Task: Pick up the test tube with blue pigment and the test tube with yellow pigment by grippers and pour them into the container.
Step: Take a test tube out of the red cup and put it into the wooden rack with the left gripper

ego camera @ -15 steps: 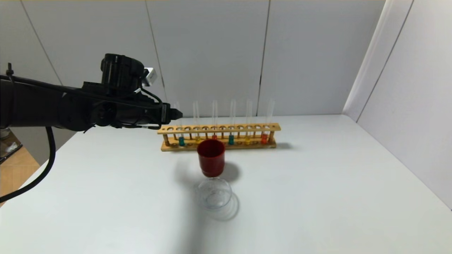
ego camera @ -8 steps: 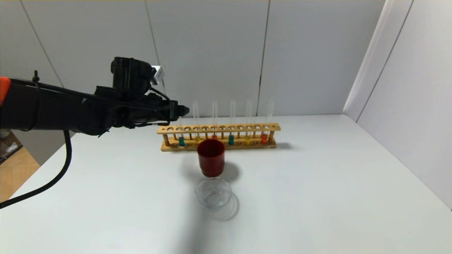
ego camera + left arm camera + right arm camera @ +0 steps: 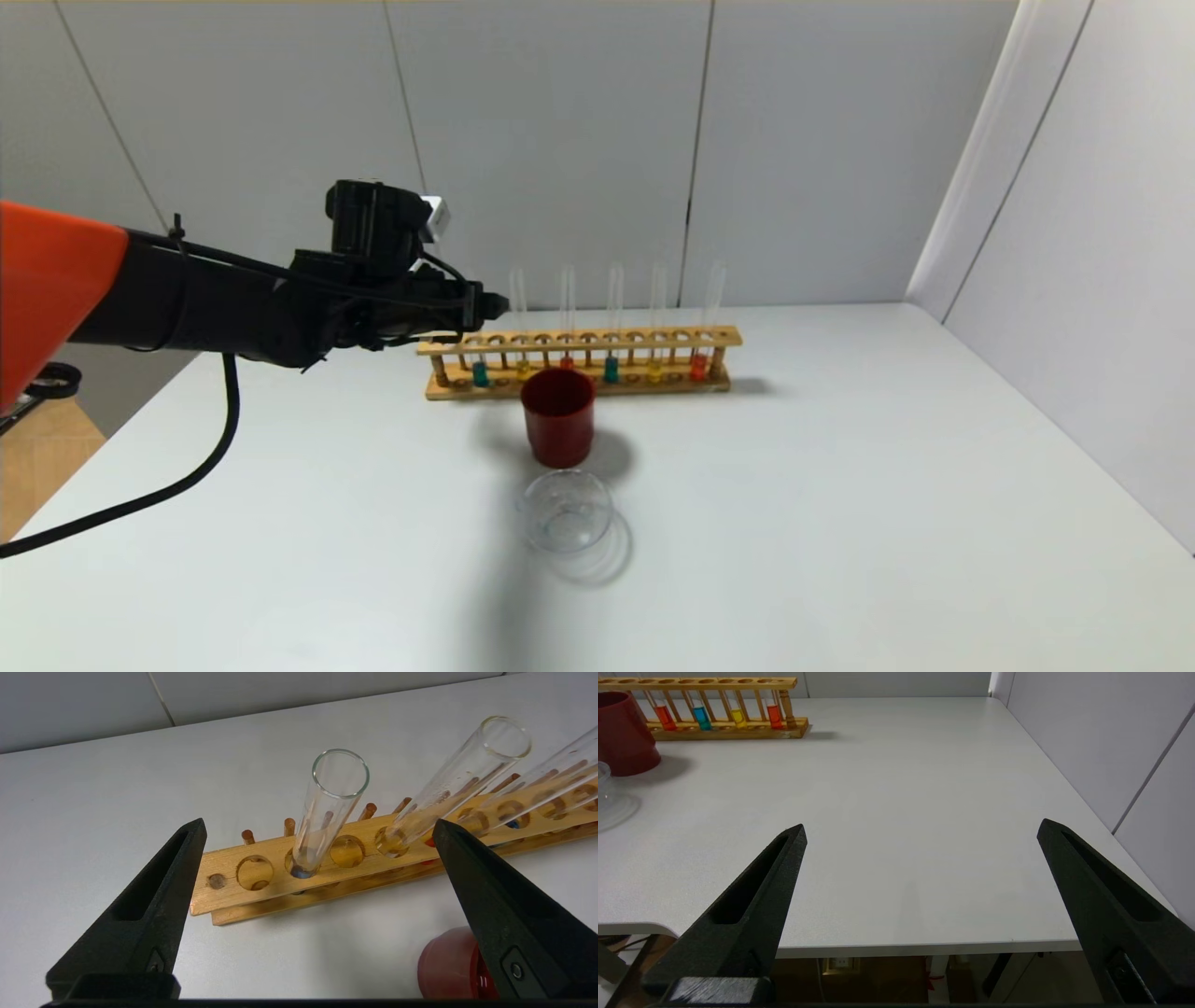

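Reaching our wide-open left hand point(image 3: 317, 858) toward the blue tube point(image 3: 322, 816), upright at the rack's point(image 3: 579, 342) left end. Next we close around it. Right hand point(image 3: 920, 872) waits, open, off the worktop's point(image 3: 840, 485) edge.

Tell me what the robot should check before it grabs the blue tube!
1. Left gripper jaws wide open: ok.
2. Test tube with blue pigment lined up between the jaws: ok; it shows between them, but nothing touches it.
3. That tube upright in the wooden rack: ok.
4. Neighbouring tube clear of the jaws: cannot tell; it shows close to one jaw.
5. Container upright, ready for pouring: ok; it stands in front of the red cup.
6. Right gripper out of the way: ok; it hangs open near the table's front edge.
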### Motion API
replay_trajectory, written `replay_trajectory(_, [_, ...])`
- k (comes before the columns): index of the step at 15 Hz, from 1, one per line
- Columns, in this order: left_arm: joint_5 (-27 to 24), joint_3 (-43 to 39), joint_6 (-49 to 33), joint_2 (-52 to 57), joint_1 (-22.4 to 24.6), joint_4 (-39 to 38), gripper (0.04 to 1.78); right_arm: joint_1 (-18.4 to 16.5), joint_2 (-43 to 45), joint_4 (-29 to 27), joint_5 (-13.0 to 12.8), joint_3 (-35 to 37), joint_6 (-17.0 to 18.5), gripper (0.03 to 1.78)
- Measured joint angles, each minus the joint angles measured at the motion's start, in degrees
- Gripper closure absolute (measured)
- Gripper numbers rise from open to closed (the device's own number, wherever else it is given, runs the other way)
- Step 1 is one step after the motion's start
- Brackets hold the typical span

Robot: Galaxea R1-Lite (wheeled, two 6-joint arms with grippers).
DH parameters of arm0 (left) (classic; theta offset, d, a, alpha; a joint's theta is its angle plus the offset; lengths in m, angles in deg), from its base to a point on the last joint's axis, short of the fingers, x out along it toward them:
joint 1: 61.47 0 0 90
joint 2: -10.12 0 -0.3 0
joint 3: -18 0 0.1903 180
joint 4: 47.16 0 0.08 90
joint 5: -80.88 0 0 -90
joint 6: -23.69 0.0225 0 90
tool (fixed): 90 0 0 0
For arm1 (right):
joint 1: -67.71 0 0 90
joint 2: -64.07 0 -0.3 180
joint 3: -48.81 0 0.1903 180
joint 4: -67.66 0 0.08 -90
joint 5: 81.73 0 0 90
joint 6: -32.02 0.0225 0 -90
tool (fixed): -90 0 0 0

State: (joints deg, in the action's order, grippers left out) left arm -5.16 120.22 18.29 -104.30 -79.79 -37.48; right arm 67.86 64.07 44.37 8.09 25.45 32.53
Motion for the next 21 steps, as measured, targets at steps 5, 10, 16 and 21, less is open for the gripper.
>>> replay_trajectory(5, [0.09, 1.33, -0.16, -2.69, 0.49, -0.44, 0.12, 0.0, 0.0, -0.02, 0.02, 0.0, 0.01, 0.08])
replay_trajectory(10, [0.15, 1.63, -0.07, -4.02, 1.02, -0.78, 0.12, 0.0, 0.0, -0.02, 0.0, 0.0, 0.01, 0.08])
replay_trajectory(16, [0.13, 1.74, 0.72, -4.82, 1.29, -1.6, 0.12, 0.0, 0.0, 0.0, 0.02, 0.0, 0.01, 0.08])
replay_trajectory(21, [0.13, 1.57, 0.66, -5.21, 1.24, -1.57, 0.12, 0.0, 0.0, 0.0, 0.02, 0.0, 0.01, 0.08])
